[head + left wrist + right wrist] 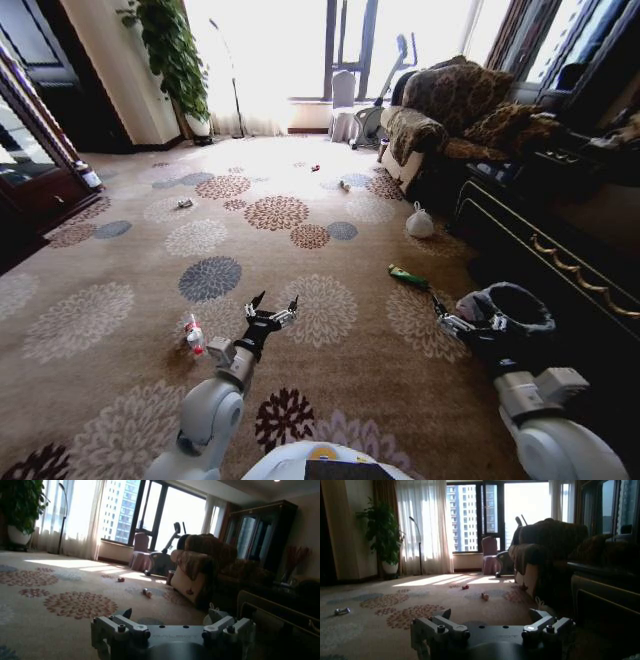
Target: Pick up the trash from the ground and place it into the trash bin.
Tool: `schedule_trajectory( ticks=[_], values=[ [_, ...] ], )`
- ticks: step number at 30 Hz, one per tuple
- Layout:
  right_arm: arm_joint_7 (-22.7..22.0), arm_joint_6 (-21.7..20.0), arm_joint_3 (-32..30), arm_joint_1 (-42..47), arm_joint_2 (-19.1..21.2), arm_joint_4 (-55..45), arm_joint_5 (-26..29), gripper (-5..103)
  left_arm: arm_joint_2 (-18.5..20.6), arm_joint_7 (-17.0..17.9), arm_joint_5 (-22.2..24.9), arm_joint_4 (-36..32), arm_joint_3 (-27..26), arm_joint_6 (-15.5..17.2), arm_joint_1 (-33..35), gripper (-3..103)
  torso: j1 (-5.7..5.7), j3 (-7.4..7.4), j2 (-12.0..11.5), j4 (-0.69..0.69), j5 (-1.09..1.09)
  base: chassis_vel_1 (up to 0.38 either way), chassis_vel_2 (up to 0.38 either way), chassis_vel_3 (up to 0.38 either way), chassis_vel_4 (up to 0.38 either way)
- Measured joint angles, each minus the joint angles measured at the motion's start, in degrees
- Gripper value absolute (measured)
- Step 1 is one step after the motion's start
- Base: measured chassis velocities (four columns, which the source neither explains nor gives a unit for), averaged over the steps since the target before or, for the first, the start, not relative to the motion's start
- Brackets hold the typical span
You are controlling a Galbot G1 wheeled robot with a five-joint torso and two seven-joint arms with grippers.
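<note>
My left gripper hovers open and empty over the carpet. A red-and-white plastic bottle lies on the floor just to its left. Ahead on the right are a green bottle and, farther off, a white knotted bag. Small scraps lie far out: a grey one, a pale one and a red one. The trash bin, black with a crinkled liner, stands at the right. My right gripper is beside its left rim, open and empty. In the wrist views both the left gripper and the right gripper have their fingers spread.
A brown armchair and a dark cabinet line the right side. A dark cabinet stands at the left. A potted plant and an exercise machine stand by the window. Open patterned carpet lies ahead.
</note>
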State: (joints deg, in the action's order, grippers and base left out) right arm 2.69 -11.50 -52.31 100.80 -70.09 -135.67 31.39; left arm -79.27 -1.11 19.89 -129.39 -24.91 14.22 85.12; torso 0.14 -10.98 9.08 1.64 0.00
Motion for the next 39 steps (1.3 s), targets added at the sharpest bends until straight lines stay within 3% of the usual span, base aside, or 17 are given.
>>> schedule_trajectory(
  ticks=[5,11,19,30,31,39],
  values=[
    [0.09,-0.06,-0.15,-0.51,-0.32,-0.56,-0.19,100,-0.85,-0.2,0.53,-2.4,-0.5,0.38,1.6,100,0.0,0.0,0.0,0.02,0.0,0.0,0.0,0.0,0.0],
    [1.34,0.42,1.19,0.1,-5.64,-1.72,-2.46,100,-0.57,-0.25,0.35,-5.68,-2.0,-0.02,5.74,100,0.0,0.01,0.0,0.01,-0.02,-0.058,-0.068,0.08,0.092],
    [1.94,1.72,2.88,-1.68,-5.59,3.77,-3.15,100,0.27,-0.11,0.83,-6.98,-2.73,-0.62,6.16,100,-0.01,0.01,0.0,0.01,0.05,-0.202,-0.208,0.187,0.217],
    [1.83,2.05,2.07,-1.73,-4.85,4.94,-3.73,100,0.36,0.06,1.23,-6.35,-2.06,-0.66,5.38,100,0.0,0.0,0.0,0.03,-0.06,-0.266,-0.242,0.262,0.243],
    [1.68,1.98,1.66,-1.56,-4.53,5.07,-3.22,100,0.38,0.08,1.37,-6.35,-1.97,-0.66,5.21,100,0.0,0.01,0.0,0.03,0.02,-0.281,-0.282,0.311,0.286],
    [0.5,2.41,2.46,-1.6,-4.74,6.08,-3.85,100,1.47,0.14,2.05,-6.64,-1.67,-0.55,4.59,100,-0.01,0.0,0.01,0.01,0.05,-0.321,-0.323,0.313,0.319]
  ],
)
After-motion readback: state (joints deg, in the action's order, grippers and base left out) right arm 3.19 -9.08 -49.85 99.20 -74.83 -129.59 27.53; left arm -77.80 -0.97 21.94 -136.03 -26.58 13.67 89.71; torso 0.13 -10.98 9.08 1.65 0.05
